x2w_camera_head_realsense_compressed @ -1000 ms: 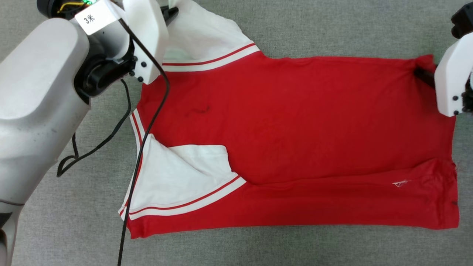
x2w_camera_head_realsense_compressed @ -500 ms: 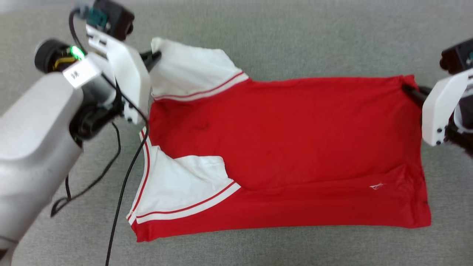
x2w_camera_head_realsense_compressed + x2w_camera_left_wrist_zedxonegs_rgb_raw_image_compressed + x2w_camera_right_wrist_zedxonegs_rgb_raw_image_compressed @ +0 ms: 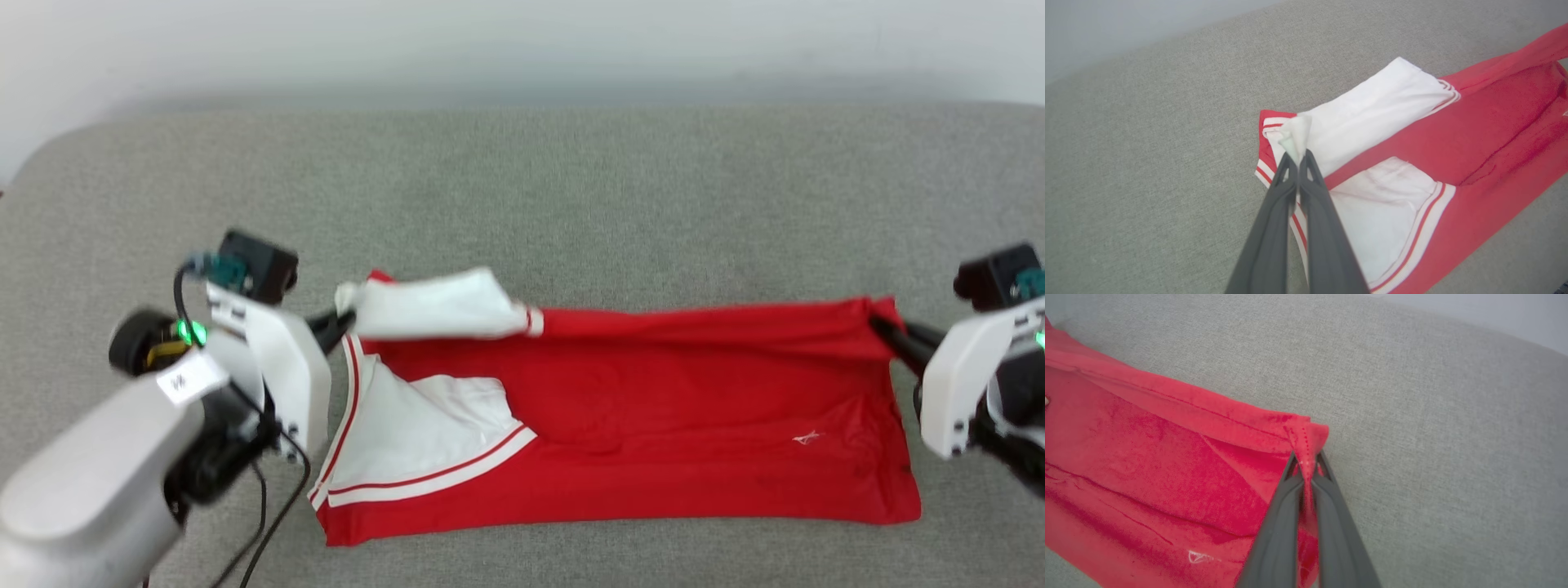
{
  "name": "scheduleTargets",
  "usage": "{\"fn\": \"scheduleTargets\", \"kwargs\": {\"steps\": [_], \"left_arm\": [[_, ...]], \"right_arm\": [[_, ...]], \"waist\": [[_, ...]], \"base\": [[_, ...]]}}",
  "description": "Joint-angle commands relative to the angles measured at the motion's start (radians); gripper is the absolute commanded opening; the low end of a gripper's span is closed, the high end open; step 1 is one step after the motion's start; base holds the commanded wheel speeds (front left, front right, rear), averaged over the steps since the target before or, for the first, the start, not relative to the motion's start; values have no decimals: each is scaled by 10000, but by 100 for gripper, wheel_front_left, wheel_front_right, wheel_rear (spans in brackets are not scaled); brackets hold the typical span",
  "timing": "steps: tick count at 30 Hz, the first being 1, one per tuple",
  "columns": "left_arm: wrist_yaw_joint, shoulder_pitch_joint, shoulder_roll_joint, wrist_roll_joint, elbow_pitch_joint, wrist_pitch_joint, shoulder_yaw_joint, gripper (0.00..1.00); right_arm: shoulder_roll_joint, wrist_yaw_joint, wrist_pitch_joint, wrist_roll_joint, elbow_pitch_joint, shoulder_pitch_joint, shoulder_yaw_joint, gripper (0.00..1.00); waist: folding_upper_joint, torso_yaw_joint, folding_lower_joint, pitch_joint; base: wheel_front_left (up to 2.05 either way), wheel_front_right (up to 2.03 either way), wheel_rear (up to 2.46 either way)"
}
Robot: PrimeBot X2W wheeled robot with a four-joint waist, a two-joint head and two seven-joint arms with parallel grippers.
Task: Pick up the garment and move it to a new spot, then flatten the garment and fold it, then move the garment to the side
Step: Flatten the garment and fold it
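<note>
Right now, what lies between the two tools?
The garment: in the head view its far edge runs from the left tool, on the white sleeve, to the right tool, on a red corner.

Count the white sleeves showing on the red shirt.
2. The far sleeve has its tip pinched in the left pincer; the near sleeve lies folded over the red shirt body. None seems hidden.

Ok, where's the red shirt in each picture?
Head view: the garment spans the middle, between the left end effector and the right end effector.
Left wrist view: right half, its white sleeve pinched.
Right wrist view: left half, its red corner pinched.
Shared landmark: the grey fabric surface underneath.
</note>
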Motion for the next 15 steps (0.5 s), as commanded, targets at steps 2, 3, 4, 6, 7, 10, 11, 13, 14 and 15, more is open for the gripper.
{"fn": "scheduleTargets", "kwargs": {"steps": [2, 3, 4, 6, 7, 10, 11, 13, 14, 15], "left_arm": [[255, 718, 182, -137, -353, -157, -73, 0], [338, 970, 236, -209, -476, -224, -100, 0], [415, 1207, 300, -278, -590, -255, -124, 0], [582, 1629, 453, -372, -813, -346, -164, 0], [642, 1831, 487, -425, -874, -389, -193, 0], [796, 2378, 515, -625, -1065, -492, -278, 0], [827, 2509, 523, -672, -1064, -527, -284, 0], [879, 2734, 572, -719, -1013, -597, -321, 0], [922, 2822, 562, -747, -966, -628, -328, 0], [929, 2919, 531, -789, -916, -658, -348, 0]], "right_arm": [[-166, -12, -199, 92, -203, 603, -83, 0], [-195, -12, -268, 90, -275, 815, -109, 0], [-224, -12, -321, 71, -341, 1036, -138, 0], [-253, -12, -358, 101, -527, 1452, -210, 0], [-288, -12, -395, 83, -606, 1625, -275, 0], [-341, -12, -390, 126, -817, 2218, -482, 0], [-346, -14, -396, 138, -873, 2401, -560, 0], [-341, -14, -311, 87, -980, 2761, -680, 0], [-324, -14, -278, 62, -1018, 2901, -747, 0], [-287, -14, -242, 28, -1043, 3023, -805, 0]], "waist": [[0, 49, 1, -342], [0, 50, 1, -420], [0, 56, 1, -490], [0, 57, 1, -567], [0, 56, 1, -587], [0, 84, 1, -625], [0, 86, 1, -619], [0, 81, 1, -586], [0, 81, 1, -550], [0, 74, 1, -506]], "base": [[0, 0, 0], [0, 0, 0], [0, 0, 0], [0, 0, 0], [0, 0, 0], [0, 0, 0], [0, 0, 0], [0, 0, 0], [0, 0, 0], [0, 0, 0]]}}
